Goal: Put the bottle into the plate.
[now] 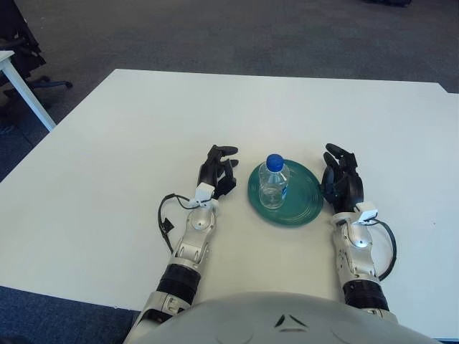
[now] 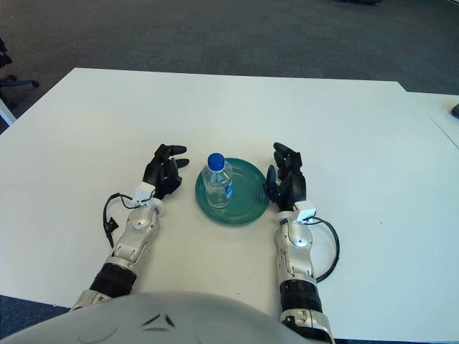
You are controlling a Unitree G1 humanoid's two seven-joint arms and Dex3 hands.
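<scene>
grey carpet is stretching out behind a wide white table, and an office chair is showing at the far left edge. near the robot's side of the table a green plate is lying flat, and the bottle, clear with a blue cap, is standing upright inside it, on the left part of the dish and not leaning on the rim.

the left hand is sitting just beside the plate's left edge, fingers loosely spread and gripping nothing, apart from the bottle. the right hand is sitting at the plate's right edge, fingers likewise relaxed and apart, holding nothing; whether it is touching the rim is not something these views are settling.

judging from how things are lying, the placing looks done and the step in hand is getting clear of it cleanly. doing that well is meaning keeping both hands' fingers spread while drawing them outward and back, away from the plate rather than across it, so no finger is clipping the rim or brushing the bottle. a light, tall bottle like this is probably tipping easily if the plate gets nudged, so the right hand in particular is wanting a slow sideways exit before any lifting.
</scene>
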